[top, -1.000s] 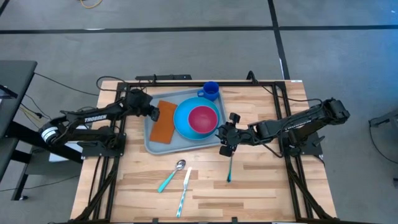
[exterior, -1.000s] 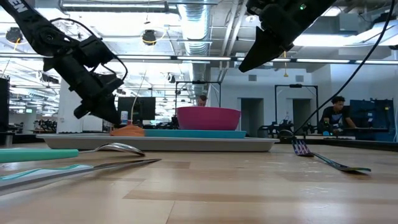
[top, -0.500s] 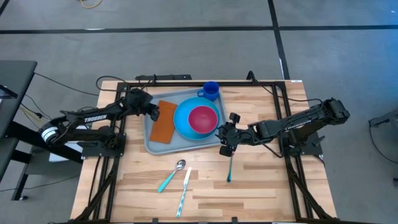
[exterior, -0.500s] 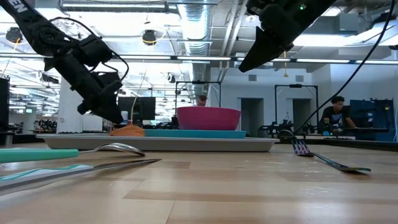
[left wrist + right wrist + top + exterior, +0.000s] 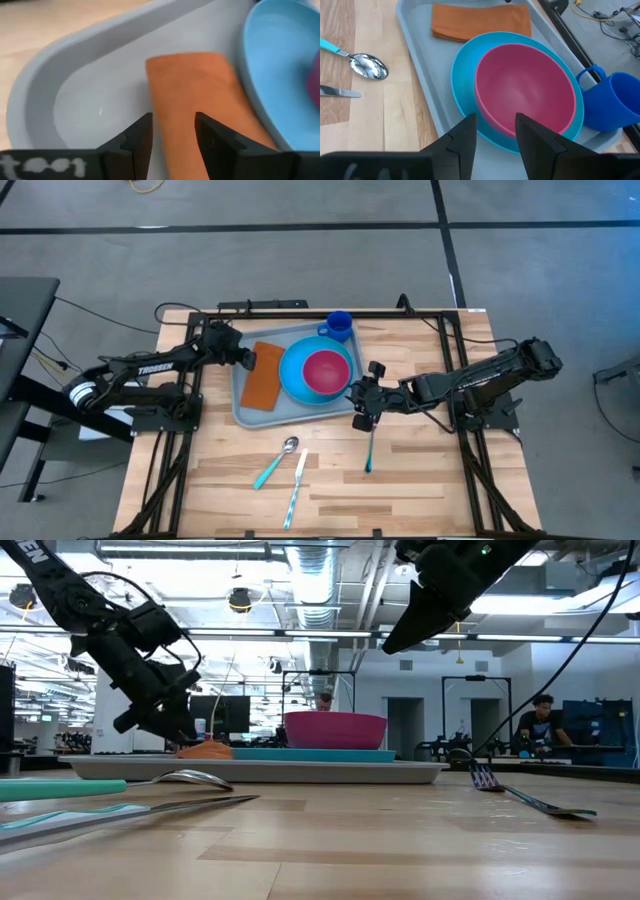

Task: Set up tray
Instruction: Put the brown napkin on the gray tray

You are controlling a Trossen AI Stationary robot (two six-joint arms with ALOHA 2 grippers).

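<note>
Up above the orange napkin, the left gripper had its fingers apart and held nothing. The napkin lay flat in the grey-blue tray, just beside the blue plate with the pink bowl on it. The right gripper hung over the tray's right edge, fingers apart and empty. The high view showed the blue mug touching the tray's far rim, and the fork, spoon and knife on the wooden table, well apart from the tray.
</note>
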